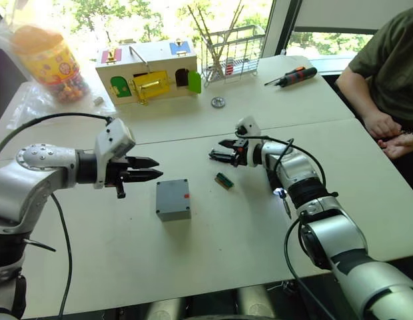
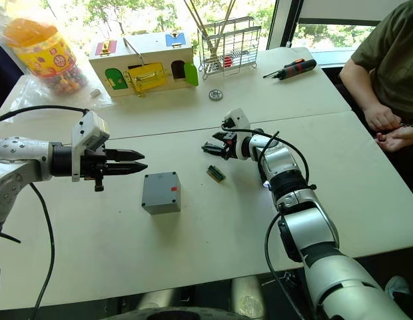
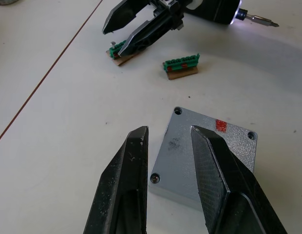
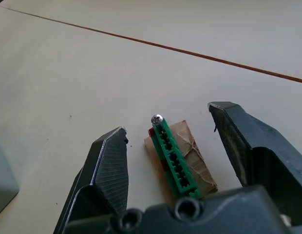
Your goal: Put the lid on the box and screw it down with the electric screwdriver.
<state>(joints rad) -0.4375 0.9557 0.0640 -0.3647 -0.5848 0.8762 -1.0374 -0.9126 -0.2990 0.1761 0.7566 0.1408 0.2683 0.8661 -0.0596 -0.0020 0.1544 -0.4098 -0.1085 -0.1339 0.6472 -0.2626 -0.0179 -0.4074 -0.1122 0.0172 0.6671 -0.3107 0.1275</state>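
The grey box (image 1: 174, 211) stands mid-table with the flat lid (image 1: 172, 191) lying on top, a red mark near one corner. In the left wrist view the lid (image 3: 204, 146) shows corner holes. My left gripper (image 1: 152, 169) hovers open just left of the box, holding nothing. My right gripper (image 4: 168, 122) is open, its fingers on either side of a green screw holder (image 4: 175, 158) with a screw (image 4: 157, 118) at its end. The electric screwdriver (image 1: 281, 190) lies under my right forearm with its tip light on.
A second green holder (image 1: 224, 180) lies between the box and my right gripper. At the back stand a wooden latch box (image 1: 148, 72), a wire rack (image 1: 230, 50), a candy jar (image 1: 50, 60), a metal disc (image 1: 218, 102) and a manual screwdriver (image 1: 296, 77). A person's hands (image 1: 386, 130) rest at the right edge.
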